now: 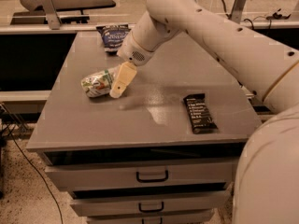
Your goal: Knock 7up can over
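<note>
The 7up can (97,82), whitish with green and red markings, lies on its side on the grey cabinet top (140,120), left of centre, its end pointing left. My gripper (119,87) hangs from the white arm just right of the can. Its cream finger (122,79) rests against the can's right end. The far side of the gripper is hidden behind this finger.
A dark blue snack bag (114,35) lies at the back edge of the top. A flat black bar wrapper (199,113) lies at the front right. Drawers with black handles (152,176) sit below. A dark desk stands behind.
</note>
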### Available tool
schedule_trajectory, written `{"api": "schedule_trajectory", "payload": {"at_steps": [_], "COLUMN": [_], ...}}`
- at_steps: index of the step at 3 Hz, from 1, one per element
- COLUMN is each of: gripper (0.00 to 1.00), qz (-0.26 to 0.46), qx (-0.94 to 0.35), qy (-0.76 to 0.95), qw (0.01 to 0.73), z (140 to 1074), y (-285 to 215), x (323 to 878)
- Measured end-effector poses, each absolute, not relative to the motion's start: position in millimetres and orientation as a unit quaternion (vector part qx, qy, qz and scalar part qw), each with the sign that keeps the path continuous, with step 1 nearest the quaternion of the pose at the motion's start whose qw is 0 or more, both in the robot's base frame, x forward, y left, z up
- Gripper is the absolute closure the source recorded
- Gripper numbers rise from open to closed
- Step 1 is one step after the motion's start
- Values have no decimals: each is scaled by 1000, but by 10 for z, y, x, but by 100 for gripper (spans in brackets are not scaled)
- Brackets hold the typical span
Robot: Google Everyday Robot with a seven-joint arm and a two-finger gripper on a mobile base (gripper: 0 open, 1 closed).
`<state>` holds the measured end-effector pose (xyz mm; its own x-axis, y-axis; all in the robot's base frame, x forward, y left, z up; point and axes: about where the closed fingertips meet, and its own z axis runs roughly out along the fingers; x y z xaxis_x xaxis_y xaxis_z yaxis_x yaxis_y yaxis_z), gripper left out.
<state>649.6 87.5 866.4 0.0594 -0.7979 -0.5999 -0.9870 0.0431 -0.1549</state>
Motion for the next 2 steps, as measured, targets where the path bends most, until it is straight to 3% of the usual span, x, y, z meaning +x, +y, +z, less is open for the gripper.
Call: {"api": "schedule_trajectory", "payload": {"at_steps": [2], "gripper": [0], "qz": [233], "qx": [-623], "qy": [654], "qw": [361], "z": [8938], "y": [560], "x": [6392]}}
